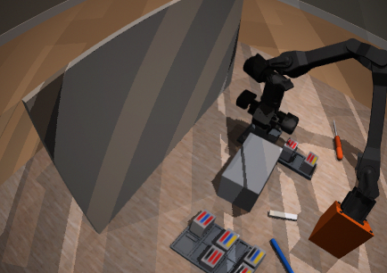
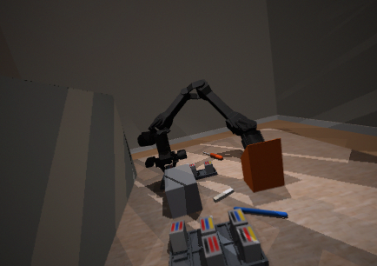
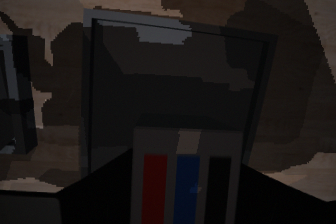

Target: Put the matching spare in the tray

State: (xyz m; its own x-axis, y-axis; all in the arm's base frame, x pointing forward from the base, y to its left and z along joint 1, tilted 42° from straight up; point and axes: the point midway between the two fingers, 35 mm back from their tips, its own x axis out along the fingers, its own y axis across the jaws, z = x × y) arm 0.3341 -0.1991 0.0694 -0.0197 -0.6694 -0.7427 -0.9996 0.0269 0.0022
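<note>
Spare (image 3: 186,175) with red, blue and black stripes, gripped by the gripper (image 1: 267,127) (image 3: 173,158), stands roughly upright over the shallow grey tray (image 3: 87,100).

Top: high, looking down – ext: low, facing arm, wrist: close-up from gripper, top/ext share arm + panel

Dim wrist view; patchy shadows and pale slanting light bands across the top and exterior views.
</note>
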